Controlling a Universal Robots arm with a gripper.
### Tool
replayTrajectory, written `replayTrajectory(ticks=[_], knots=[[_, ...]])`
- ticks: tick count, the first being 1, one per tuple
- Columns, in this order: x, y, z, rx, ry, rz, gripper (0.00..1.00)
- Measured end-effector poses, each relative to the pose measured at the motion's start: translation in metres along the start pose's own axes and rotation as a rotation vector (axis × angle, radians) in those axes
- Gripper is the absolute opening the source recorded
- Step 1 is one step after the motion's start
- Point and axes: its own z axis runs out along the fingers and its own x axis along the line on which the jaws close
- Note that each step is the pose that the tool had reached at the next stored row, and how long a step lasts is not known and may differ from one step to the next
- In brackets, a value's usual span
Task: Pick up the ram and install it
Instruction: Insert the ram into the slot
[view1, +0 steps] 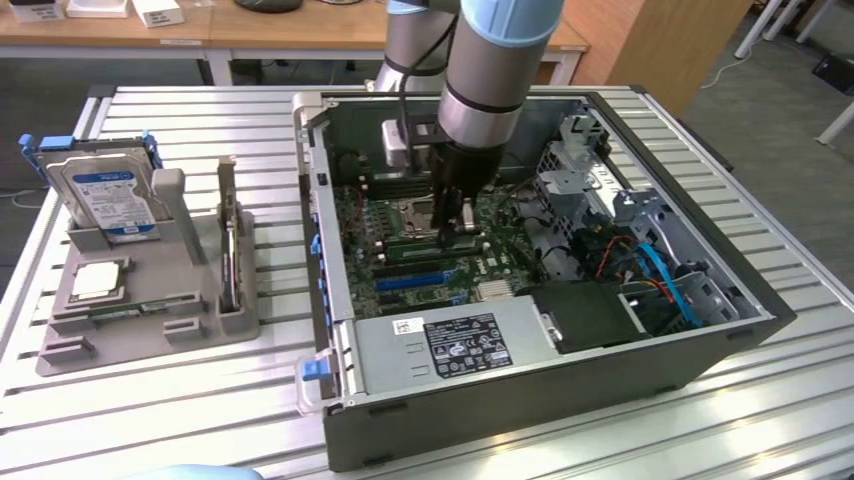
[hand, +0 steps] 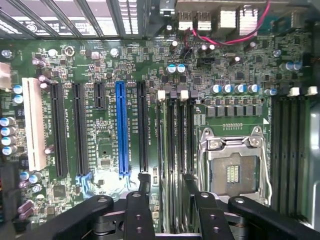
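Note:
A thin, dark-edged green stick, the ram (view1: 231, 255), stands on its long edge in the grey holder (view1: 147, 335) on the exterior view's left, outside the computer case. My gripper (view1: 454, 235) is down inside the open case (view1: 534, 390), far from that stick. In the wrist view the gripper (hand: 167, 180) is open, its black fingers (hand: 144, 186) straddling the black memory slots (hand: 176, 145) beside the empty processor socket (hand: 231, 172). Nothing is held between them. I cannot tell whether a stick sits in the slot under the gripper.
The holder also carries a blue-labelled hard drive (view1: 107, 195) and a square silver processor chip (view1: 96, 283). Inside the case are the power supply (view1: 454, 345), drive cage (view1: 587, 170), blue cables (view1: 667, 285) and a second bank of memory slots (hand: 290, 150).

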Motion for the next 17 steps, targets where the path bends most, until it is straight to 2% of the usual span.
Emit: replayTrajectory(ticks=[17], knots=[[-0.003, 0.0002, -0.0424, -0.0007, 0.0001, 0.0, 0.39]])
